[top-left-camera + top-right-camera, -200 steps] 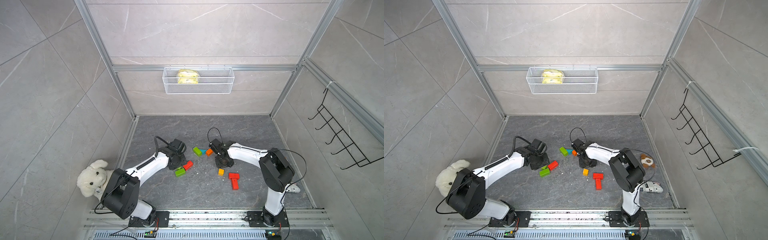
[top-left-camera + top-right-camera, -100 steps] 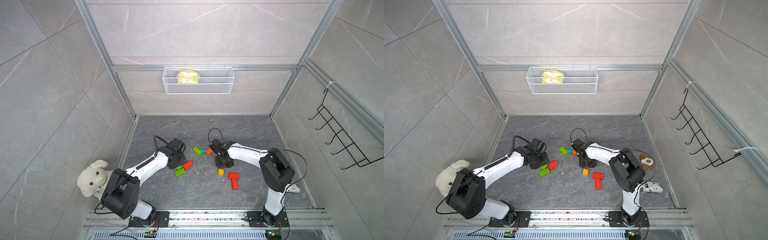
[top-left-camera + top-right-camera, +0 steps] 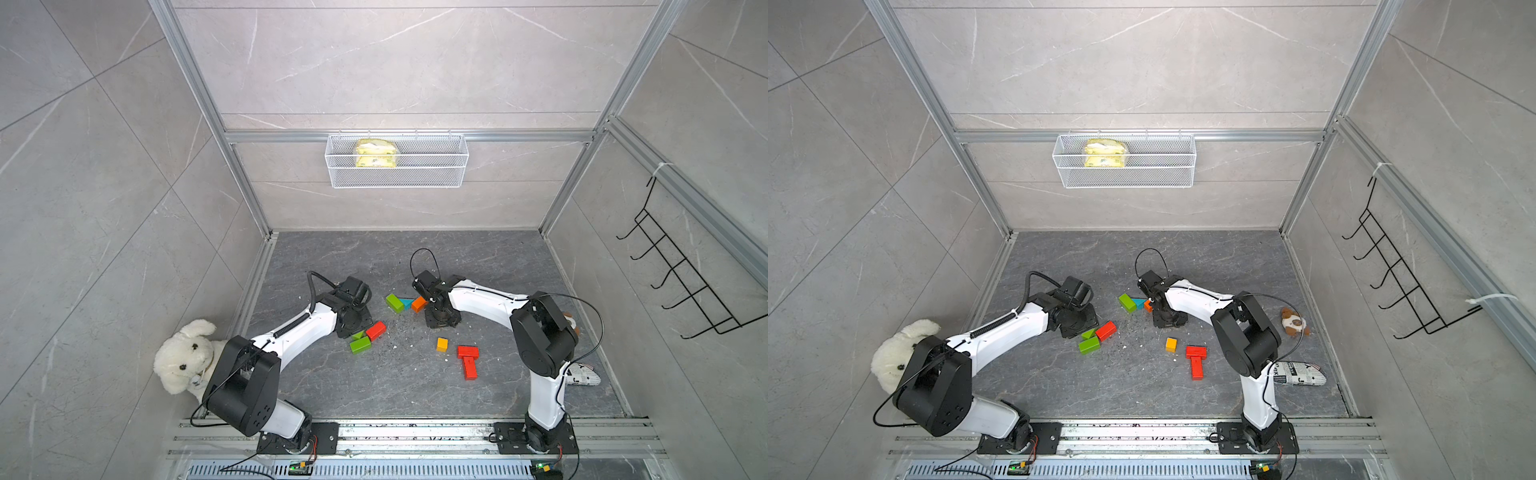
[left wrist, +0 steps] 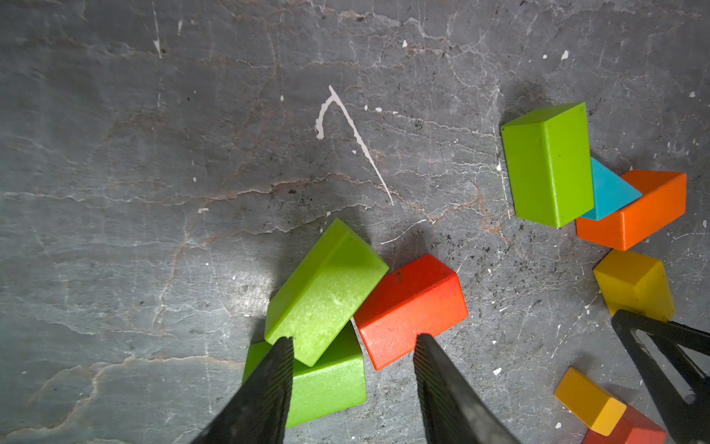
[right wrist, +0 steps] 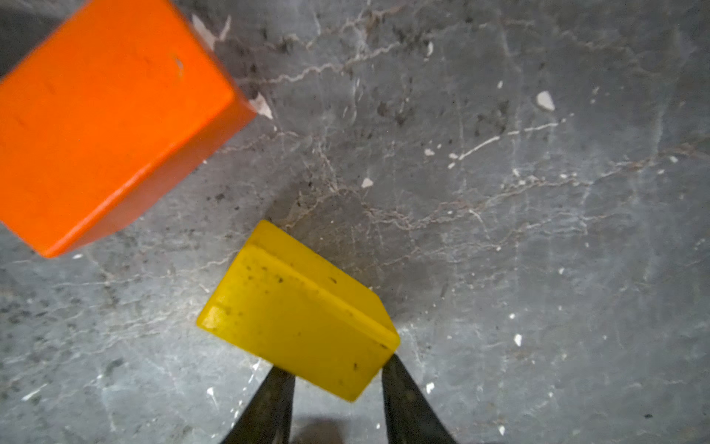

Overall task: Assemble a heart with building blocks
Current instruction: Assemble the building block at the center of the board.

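left pincer point(image 4: 353, 342) half open, gripping nothing, tips over leaning glossy green rectangular block point(image 4: 326, 292) and red rectangular block point(image 4: 411, 307) | right pincer point(image 5: 334, 369) narrow, flanking near corner of glossy yellow rectangular block point(image 5: 296, 307), orange block point(image 5: 103, 123) apart; grip cannot be told

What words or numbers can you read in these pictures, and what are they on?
No text reads clearly here.
Newsprint-patterned cushion on the floor by the right arm's base: black printed letters, too small to read.
Yellow packet in the wire basket: a dark printed mark, too blurred to read.
Building blocks: plain colours, no writing.
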